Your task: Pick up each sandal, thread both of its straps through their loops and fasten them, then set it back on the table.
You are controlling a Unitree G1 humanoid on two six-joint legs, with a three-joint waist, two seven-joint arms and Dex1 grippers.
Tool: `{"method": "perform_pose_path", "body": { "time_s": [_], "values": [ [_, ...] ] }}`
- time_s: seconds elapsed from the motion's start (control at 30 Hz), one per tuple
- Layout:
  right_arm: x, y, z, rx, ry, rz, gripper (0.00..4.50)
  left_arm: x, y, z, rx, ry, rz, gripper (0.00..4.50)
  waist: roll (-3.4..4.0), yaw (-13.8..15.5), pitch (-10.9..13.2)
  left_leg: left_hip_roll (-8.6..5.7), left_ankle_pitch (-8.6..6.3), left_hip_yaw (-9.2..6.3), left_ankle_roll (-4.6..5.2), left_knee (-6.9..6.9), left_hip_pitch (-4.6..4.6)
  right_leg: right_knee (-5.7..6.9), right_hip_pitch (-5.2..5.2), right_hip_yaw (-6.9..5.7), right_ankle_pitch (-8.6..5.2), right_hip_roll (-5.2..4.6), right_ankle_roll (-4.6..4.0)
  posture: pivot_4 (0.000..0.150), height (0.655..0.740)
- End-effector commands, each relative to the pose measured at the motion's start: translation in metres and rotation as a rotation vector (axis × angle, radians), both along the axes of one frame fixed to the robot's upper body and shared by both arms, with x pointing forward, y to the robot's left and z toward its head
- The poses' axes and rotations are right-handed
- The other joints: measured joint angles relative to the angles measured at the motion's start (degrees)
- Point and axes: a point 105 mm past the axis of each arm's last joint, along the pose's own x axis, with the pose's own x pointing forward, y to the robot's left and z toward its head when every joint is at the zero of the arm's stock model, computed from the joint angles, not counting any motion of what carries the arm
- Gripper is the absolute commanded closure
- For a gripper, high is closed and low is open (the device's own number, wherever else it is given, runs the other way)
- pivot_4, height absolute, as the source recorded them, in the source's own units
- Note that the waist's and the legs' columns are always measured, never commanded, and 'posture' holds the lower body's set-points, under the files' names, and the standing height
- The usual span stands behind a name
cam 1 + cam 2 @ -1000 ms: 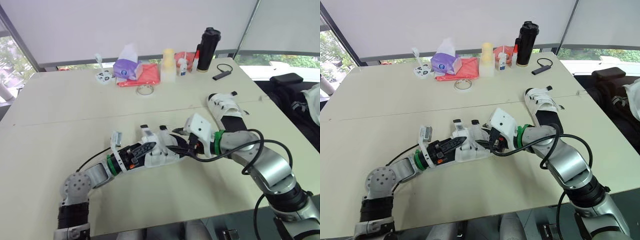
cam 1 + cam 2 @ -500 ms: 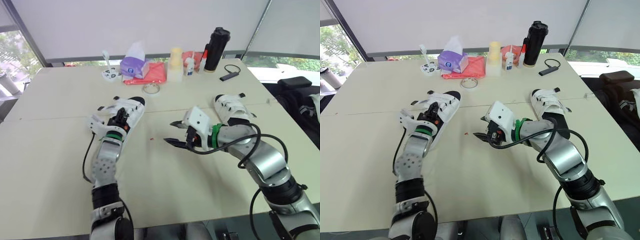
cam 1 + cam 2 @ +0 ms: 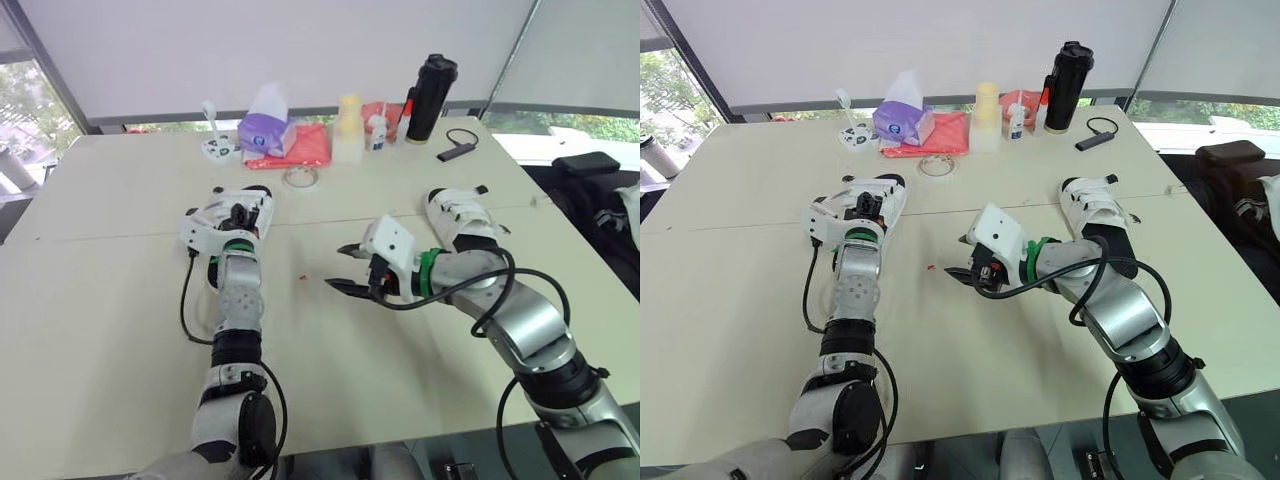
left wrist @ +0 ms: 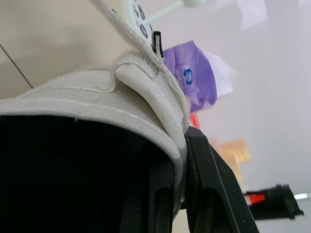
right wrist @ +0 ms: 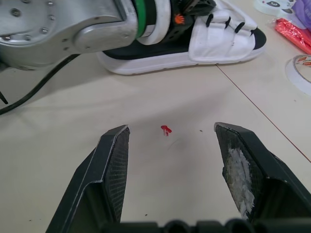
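Observation:
A white sandal with a black footbed (image 3: 225,218) lies on the table at the left, across the seam. My left gripper (image 3: 238,214) rests on top of it, shut on the edge of its white upper (image 4: 146,97), which sits pinched between the black fingers (image 4: 209,184). The second sandal (image 3: 458,216) lies at the right, beside my right forearm, its straps lying across the top. At the table's middle, my right gripper (image 3: 345,268) hovers low and open with nothing between its fingers (image 5: 114,165), aimed at the first sandal (image 5: 214,34).
Along the far edge stand a purple tissue pack (image 3: 265,130), a red cloth (image 3: 300,148), a tape ring (image 3: 300,178), a pale cup (image 3: 348,130), a small glue bottle (image 3: 376,132) and a black flask (image 3: 430,85). A black cable gadget (image 3: 452,152) lies near them. A red speck (image 3: 301,273) marks the tabletop.
My right gripper has stayed open. The left arm has carried the first sandal from the front middle back and a little to the left.

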Motion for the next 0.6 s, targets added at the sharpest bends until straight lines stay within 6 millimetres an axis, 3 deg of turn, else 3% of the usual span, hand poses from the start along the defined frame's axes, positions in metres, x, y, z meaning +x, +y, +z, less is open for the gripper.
{"method": "perform_pose_path", "body": {
  "time_s": [0.03, 0.07, 0.2, 0.37, 0.4, 0.6],
  "values": [
    [-0.006, 0.006, 0.011, 0.003, -0.053, 0.033, 1.53, 0.002, -0.045, 0.022, -0.062, -0.067, -0.061, 4.48, -0.01, -0.1, 0.0, 0.0, 0.0, 0.0, 0.0, 0.02, 0.0, 0.0, 0.01, 0.0, 0.01, 0.0, 0.01, 0.15, 0.74],
    [-0.005, 0.006, 0.011, 0.002, -0.053, 0.032, 1.53, 0.002, -0.045, 0.018, -0.063, -0.056, -0.062, 4.48, -0.01, -0.1, 0.0, -0.01, 0.0, 0.0, 0.0, 0.02, 0.0, -0.01, 0.02, 0.0, 0.01, 0.0, 0.02, 0.15, 0.74],
    [-0.005, 0.005, 0.011, 0.0, -0.054, 0.029, 1.53, -0.001, -0.043, 0.006, -0.058, -0.026, -0.069, 2.97, -0.01, -0.1, 0.0, 0.0, 0.0, 0.0, 0.0, 0.01, 0.0, 0.01, 0.0, 0.0, 0.01, 0.0, 0.03, 0.15, 0.74],
    [-0.005, 0.005, 0.01, 0.002, -0.052, 0.027, 1.53, -0.005, -0.048, 0.002, -0.017, -0.028, -0.135, 0.23, -0.01, -0.1, 0.0, 0.0, 0.0, 0.0, 0.0, 0.03, 0.0, 0.02, 0.01, 0.0, 0.03, 0.0, 0.05, 0.15, 0.74],
    [-0.005, 0.005, 0.01, 0.002, -0.052, 0.026, 1.53, -0.008, -0.047, 0.003, -0.008, -0.045, -0.146, 0.01, -0.01, -0.1, 0.0, 0.0, 0.0, 0.0, 0.0, 0.03, 0.0, 0.02, 0.01, 0.0, 0.03, 0.0, 0.06, 0.15, 0.74],
    [-0.005, 0.003, 0.009, 0.001, -0.049, 0.024, 1.53, -0.029, -0.043, 0.001, 0.1, -0.08, -0.317, 0.01, 0.05, -0.2, 0.0, 0.0, 0.0, 0.01, 0.0, 0.02, 0.03, 0.05, 0.0, 0.03, 0.03, 0.0, 0.06, 0.15, 0.74]
  ]
}}
